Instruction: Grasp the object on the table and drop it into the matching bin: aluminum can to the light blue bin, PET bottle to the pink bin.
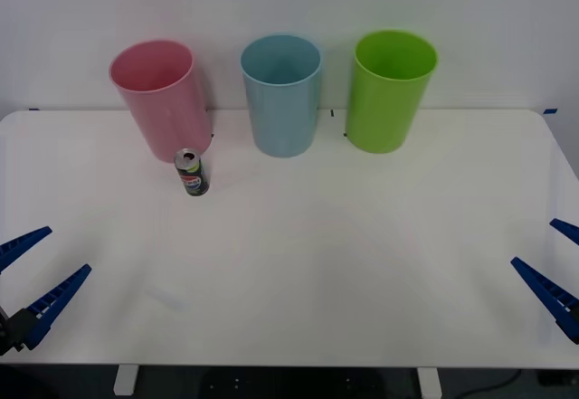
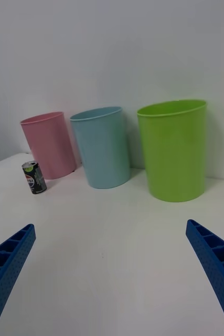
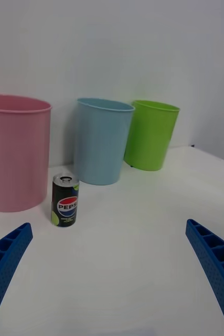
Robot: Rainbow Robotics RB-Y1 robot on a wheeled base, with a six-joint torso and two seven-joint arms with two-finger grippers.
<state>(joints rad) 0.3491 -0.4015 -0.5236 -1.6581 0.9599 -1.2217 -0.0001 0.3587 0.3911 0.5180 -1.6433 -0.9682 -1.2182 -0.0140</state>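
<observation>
A small dark aluminum can (image 1: 192, 173) (image 3: 65, 200) (image 2: 34, 177) with a silver top stands upright on the white table (image 1: 298, 272), just in front of the pink bin (image 1: 161, 99) (image 3: 14, 151) (image 2: 49, 144). The light blue bin (image 1: 281, 94) (image 3: 102, 140) (image 2: 101, 147) stands to the right of the pink one at the table's back. My left gripper (image 1: 32, 277) (image 3: 112, 273) hangs open at the near left edge, well short of the can. At the near right edge my right gripper (image 1: 559, 263) (image 2: 112, 273) is open too, holding nothing.
A green bin (image 1: 392, 90) (image 3: 151, 135) (image 2: 174, 149) stands to the right of the light blue one. All three bins line the table's far side by a white wall. Wide bare tabletop lies between the grippers and the can.
</observation>
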